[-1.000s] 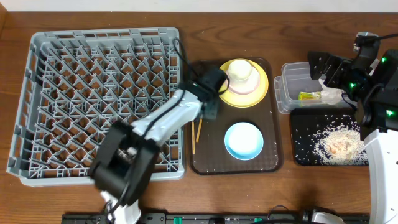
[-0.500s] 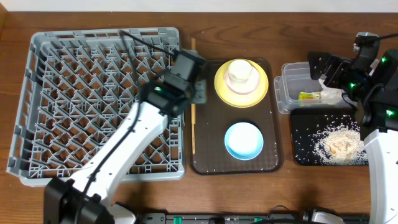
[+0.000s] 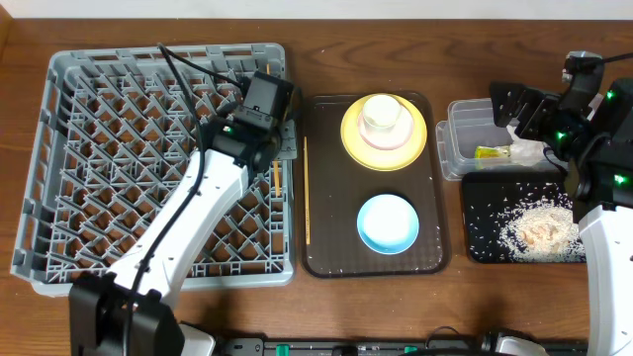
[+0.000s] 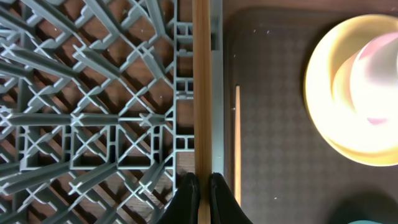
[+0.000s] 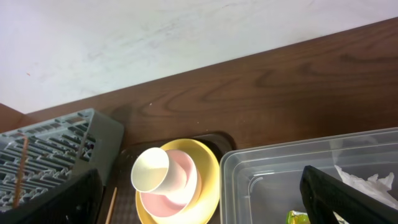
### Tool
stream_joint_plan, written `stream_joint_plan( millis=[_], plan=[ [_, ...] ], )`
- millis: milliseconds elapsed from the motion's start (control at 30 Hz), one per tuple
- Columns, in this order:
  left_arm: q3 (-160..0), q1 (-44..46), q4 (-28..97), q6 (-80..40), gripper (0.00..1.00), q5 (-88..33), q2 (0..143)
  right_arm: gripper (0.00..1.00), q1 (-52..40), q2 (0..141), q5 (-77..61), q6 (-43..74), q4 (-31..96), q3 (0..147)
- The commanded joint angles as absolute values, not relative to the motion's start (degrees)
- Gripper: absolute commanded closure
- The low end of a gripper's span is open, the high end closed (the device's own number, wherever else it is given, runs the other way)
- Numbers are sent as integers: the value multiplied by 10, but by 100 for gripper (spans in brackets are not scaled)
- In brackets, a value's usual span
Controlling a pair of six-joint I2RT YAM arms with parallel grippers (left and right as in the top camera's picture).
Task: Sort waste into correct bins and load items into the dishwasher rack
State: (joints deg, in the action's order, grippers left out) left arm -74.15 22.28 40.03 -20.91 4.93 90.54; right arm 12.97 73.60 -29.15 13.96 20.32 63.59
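Left gripper pinches a chopstick along the rack edge | right gripper fingers spread wide above the clear tub

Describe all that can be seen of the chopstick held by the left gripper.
The chopstick is a thin, straight stick of pale brown wood. The left gripper is shut on it, a black finger on each side. It lies lengthwise over the right rim of the grey dishwasher rack; whether it touches the rim cannot be told.
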Motion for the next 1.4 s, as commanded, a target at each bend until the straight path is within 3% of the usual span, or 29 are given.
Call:
stream_joint_plan(
  millis=[0,567,667,833,1167,1300,1367],
  plan=[
    [-733,222,401,-199,94,72,922,1,133,736,-298,130,204,636],
    [-732,222,396,-189,93,76,997,1,133,736,-298,130,204,636],
    [-732,222,389,-189,76,76,995,1,133,736,-298,130,204,636],
    [-734,222,390,-187,69,76,986,1,133,736,-298,130,204,636],
    [-734,232,399,-187,76,49,883,1,133,736,-298,130,204,636],
    [-734,252,416,-203,92,49,852,1,133,736,-298,130,204,636],
    [-734,265,428,-218,94,49,852,1,133,736,-298,130,204,636]
  ],
)
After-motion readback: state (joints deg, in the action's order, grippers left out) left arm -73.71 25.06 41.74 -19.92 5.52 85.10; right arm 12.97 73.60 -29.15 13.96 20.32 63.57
